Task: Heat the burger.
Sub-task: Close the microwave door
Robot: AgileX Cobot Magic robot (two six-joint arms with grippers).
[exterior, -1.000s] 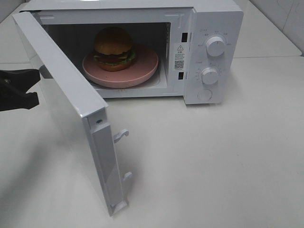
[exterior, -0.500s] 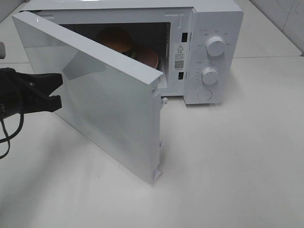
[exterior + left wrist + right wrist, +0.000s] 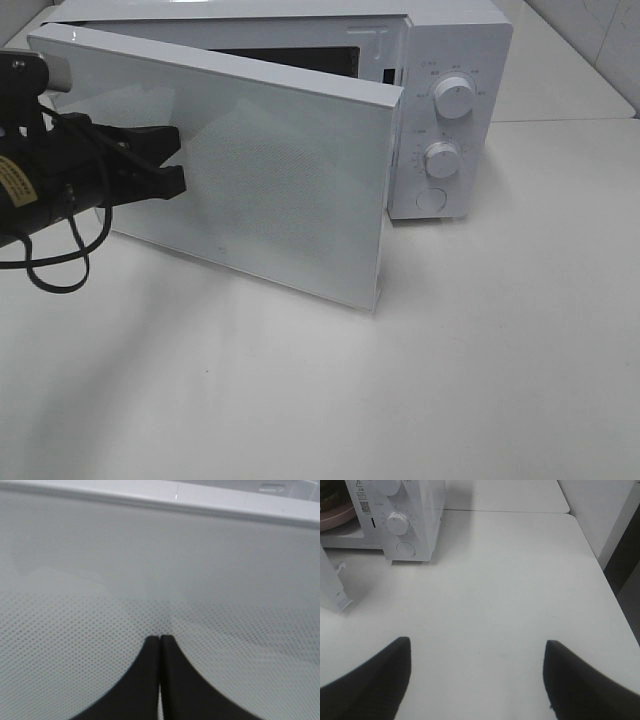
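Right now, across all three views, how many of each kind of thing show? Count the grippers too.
Microwave: 1
Dials: 2
Round button: 1
Pink plate: 1
Burger: 1, only an edge shows
Grippers: 2, left gripper and right gripper
Total: 8

Warning triangle [image 3: 359,483] and QR code [image 3: 364,506] on the microwave [image 3: 427,515] front, lettering unreadable.

White microwave [image 3: 455,40]; white door [image 3: 280,190] with a fine grey dot grid; white knobs [image 3: 455,98]; white table [image 3: 470,350]; black left gripper [image 3: 178,162]; pink plate [image 3: 337,520].
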